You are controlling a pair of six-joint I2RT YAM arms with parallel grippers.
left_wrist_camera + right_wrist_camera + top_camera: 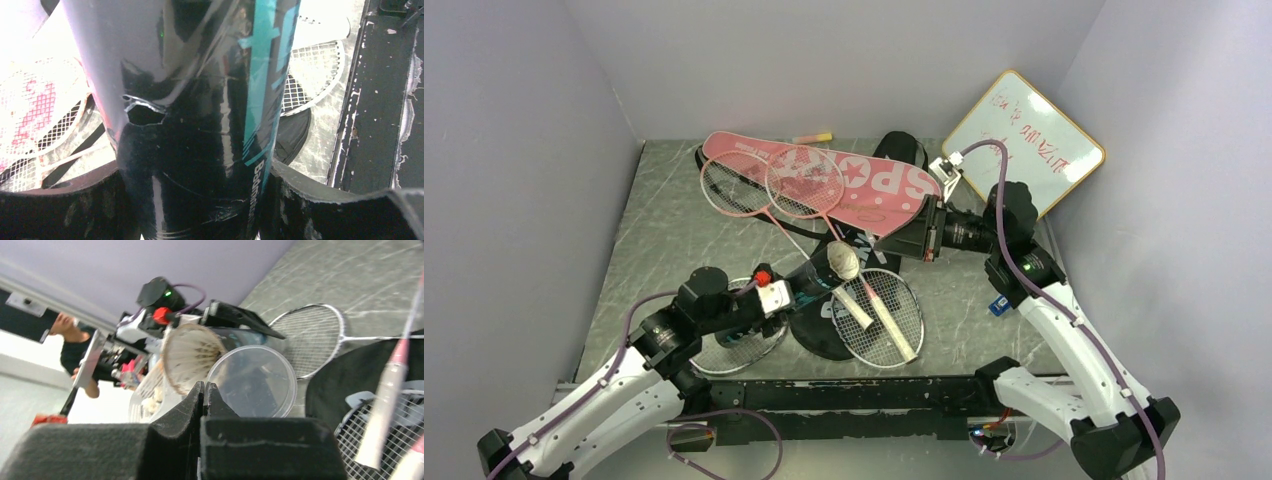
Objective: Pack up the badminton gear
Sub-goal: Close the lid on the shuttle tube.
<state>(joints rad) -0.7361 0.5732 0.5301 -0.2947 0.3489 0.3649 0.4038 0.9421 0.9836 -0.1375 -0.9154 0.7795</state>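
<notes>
The dark tube [200, 125] fills your left wrist view. The left gripper [200, 207] clamps it across its body, jaws standing wide with one pad on each side. Treat the tube as light, hollow and slick. Its glossy skin has a small torn hole, so I judge that a harder squeeze would dent it rather than hold it better, and mid-body is the right place to grip. In the top view it sits above the black racket cover [819, 335] with its mouth pointing toward your right arm. The right gripper [204, 392] is closed, its tips a little short of the open mouth where the skirt of a white feather shuttlecock [190, 355] shows. You cannot tell whether anything is pinched between them. The shuttlecock likely weighs almost nothing and its feathers will bend or snap, so press or hold at the cork end, not the skirt. The pink-framed rackets [769, 185] rest on the pink cover [879, 190], and a white-framed racket [874, 340] lies beside the tube. Take those thin, stiff frames by the handle. The covers are likely floppy.
</notes>
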